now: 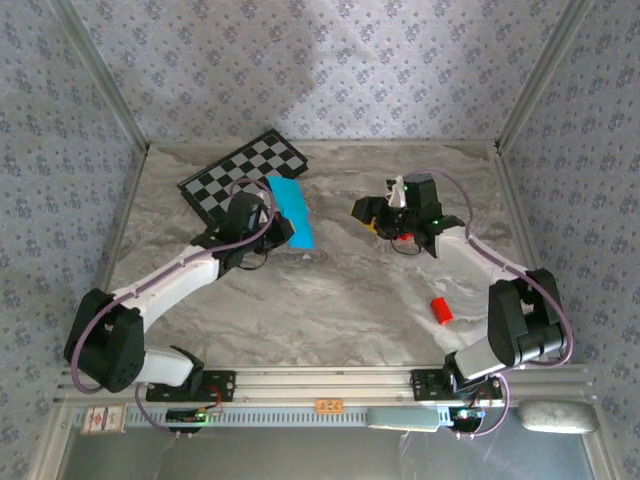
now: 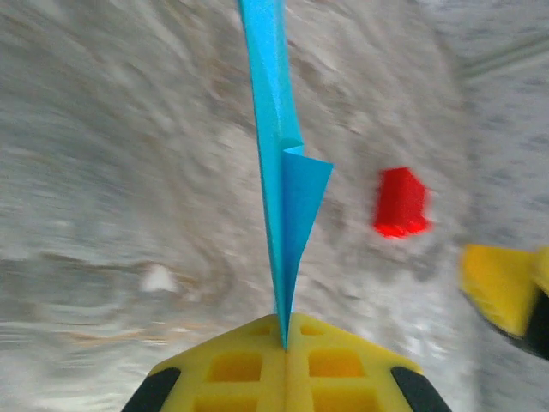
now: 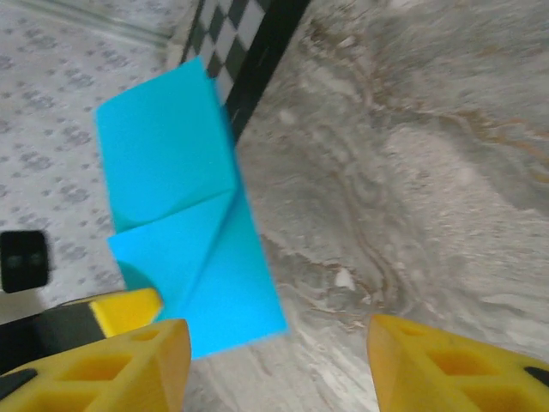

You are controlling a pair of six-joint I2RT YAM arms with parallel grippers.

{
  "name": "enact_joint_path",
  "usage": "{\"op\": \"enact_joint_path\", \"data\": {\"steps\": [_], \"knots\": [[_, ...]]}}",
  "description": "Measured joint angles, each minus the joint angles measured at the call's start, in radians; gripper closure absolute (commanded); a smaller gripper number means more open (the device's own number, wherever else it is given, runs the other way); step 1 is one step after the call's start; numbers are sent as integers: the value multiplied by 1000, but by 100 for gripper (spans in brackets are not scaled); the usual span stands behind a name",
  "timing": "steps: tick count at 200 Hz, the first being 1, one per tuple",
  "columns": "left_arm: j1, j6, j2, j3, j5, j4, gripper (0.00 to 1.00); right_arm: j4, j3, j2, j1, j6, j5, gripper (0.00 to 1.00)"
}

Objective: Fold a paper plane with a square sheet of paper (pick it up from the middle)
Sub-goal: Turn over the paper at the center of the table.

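Paper [image 1: 292, 212], cyan and folded into a narrow strip with one diagonal flap, is held off the table just in front of the checkered board [image 1: 243, 170]. The left gripper [image 2: 286, 330] is clamped tight on one long edge, and the strip's long axis runs across the fingertips. The right gripper [image 3: 273, 333], jaws apart and empty, faces the paper's broad side from nearby.

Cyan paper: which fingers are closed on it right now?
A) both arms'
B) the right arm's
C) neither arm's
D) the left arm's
D: the left fingers pinch the folded cyan paper at its edge, while the right fingers stand open, clear of it.
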Motion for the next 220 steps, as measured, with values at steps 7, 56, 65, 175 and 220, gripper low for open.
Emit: {"op": "enact_joint_path", "data": {"steps": [7,56,65,175,220], "knots": [[-2,33,0,26,-59,-68,96,-37,8,-9,0,-26,33,38],[-30,169,55,157,-435,-489,96,-193,32,-25,-10,-110,192,37],[-44,178,82,181,-486,-543,96,-209,32,-25,-12,-115,208,37],[-184,198,539,419,-586,-721,85,-253,10,-27,-77,-116,267,37],[-161,187,542,376,-294,-514,60,-253,-7,-27,-78,-109,266,38]]}}
